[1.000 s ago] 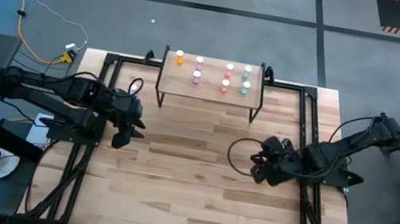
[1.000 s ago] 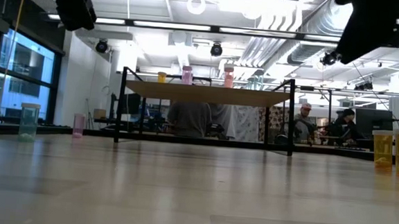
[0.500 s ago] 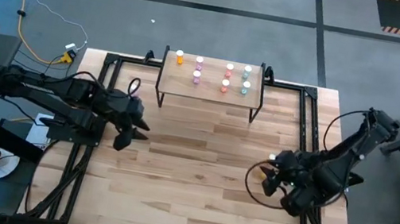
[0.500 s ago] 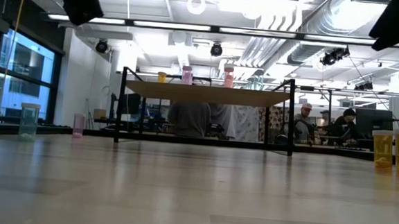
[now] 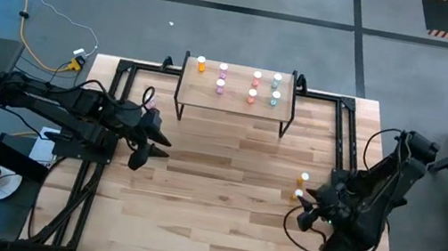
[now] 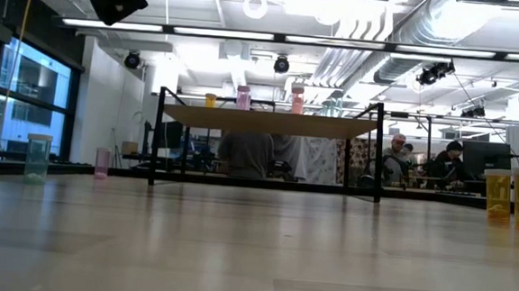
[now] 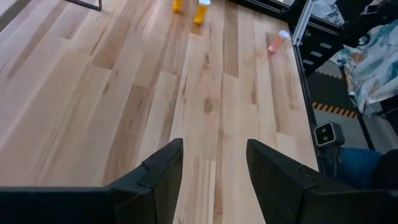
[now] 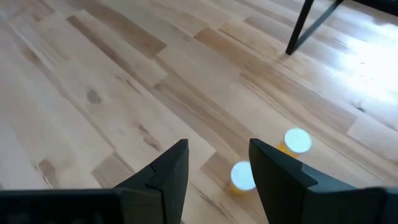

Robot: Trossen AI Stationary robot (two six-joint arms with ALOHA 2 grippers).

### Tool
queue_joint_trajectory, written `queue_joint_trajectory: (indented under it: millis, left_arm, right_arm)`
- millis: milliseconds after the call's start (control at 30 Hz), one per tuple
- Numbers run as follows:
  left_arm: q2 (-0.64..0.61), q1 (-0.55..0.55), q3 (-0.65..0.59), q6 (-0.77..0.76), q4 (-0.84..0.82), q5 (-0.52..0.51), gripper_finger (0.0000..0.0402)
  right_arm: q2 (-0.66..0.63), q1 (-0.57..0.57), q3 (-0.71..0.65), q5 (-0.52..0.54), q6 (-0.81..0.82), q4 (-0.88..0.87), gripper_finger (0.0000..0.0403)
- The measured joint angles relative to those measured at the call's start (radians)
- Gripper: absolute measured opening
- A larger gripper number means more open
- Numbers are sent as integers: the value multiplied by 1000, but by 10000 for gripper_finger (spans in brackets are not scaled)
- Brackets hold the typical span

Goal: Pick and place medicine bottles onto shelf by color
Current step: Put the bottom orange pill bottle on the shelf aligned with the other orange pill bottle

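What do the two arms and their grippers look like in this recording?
Both arms are dark, nearly black, built of jointed segments. A thin black cable loops out beside each one. The left gripper and the right gripper each end in two broad, flat, matte black fingers with angular faceted edges and no visible markings. In the high view the left arm is long and slender; the right arm looks bulkier.

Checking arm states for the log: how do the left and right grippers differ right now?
The left gripper hangs over the table's left side, with a pink bottle near it; the right gripper is at the right edge, beside two orange white-capped bottles. In its wrist view those bottles sit just past its fingers; the left's fingers frame bare wood. Both are open and empty.
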Motion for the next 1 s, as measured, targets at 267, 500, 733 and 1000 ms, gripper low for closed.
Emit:
queue_joint_trajectory:
  millis: [267, 500, 733, 1000]
  left_arm:
    - [0, 0, 0, 0, 5, 0, 168]
    - [0, 0, 0, 3, 5, 0, 168]
    - [0, 0, 0, 3, 5, 0, 168]
    - [0, 0, 0, 4, 5, 0, 168]
  right_arm:
    - [137, 71, 0, -2, 87, -7, 161]
    - [282, 113, 0, -34, 230, -12, 161]
    - [418, 133, 0, -41, 289, -14, 161]
    - [527, 132, 0, -39, 289, -14, 161]
